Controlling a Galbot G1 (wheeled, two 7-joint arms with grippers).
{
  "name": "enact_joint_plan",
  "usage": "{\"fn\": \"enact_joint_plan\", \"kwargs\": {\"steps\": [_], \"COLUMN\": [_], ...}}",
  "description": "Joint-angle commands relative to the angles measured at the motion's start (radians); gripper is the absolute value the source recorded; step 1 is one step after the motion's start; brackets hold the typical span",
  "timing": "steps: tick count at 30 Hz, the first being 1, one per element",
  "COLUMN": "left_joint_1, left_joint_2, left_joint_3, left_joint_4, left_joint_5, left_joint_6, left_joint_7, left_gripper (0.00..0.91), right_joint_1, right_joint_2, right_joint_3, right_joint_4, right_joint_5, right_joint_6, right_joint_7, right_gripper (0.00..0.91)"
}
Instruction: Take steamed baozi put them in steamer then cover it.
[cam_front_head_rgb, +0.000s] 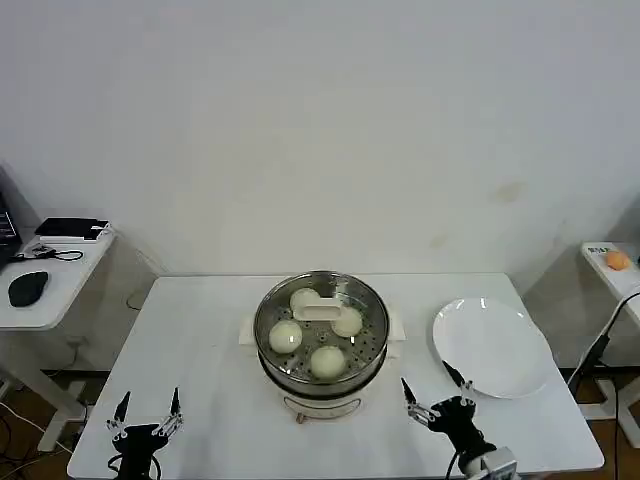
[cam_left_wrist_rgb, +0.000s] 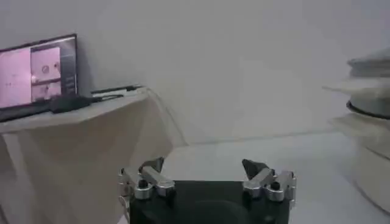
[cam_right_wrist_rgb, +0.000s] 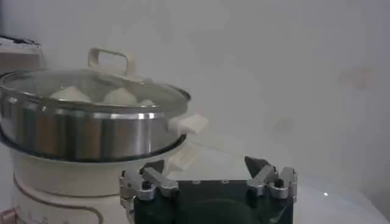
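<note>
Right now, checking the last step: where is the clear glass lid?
In the head view, the clear glass lid sits on the shiny steel steamer at table centre, left of the white plate.
</note>
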Motion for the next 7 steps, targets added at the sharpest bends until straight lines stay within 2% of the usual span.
{"fn": "enact_joint_plan", "kwargs": {"steps": [1,7], "left_joint_1": [0.016,0.049], "left_joint_2": [-0.014,-0.045], "left_joint_3": [0.004,0.013], "left_joint_4": [-0.005,-0.032], "left_joint_5": [0.016,0.051], "left_joint_6": [0.002,-0.001], "left_joint_7": [-0.007,-0.009], "left_gripper": [0.907,0.907], "right_joint_1": [-0.004,-0.003], "right_joint_2": [-0.014,-0.054], "right_joint_3": [-0.003,0.009], "right_joint_4": [0.008,0.029], "right_joint_5": [0.012,0.053], "right_joint_6": [-0.007,-0.018], "right_joint_7": [0.007,0.01], "right_gripper": [0.907,0.907]}}
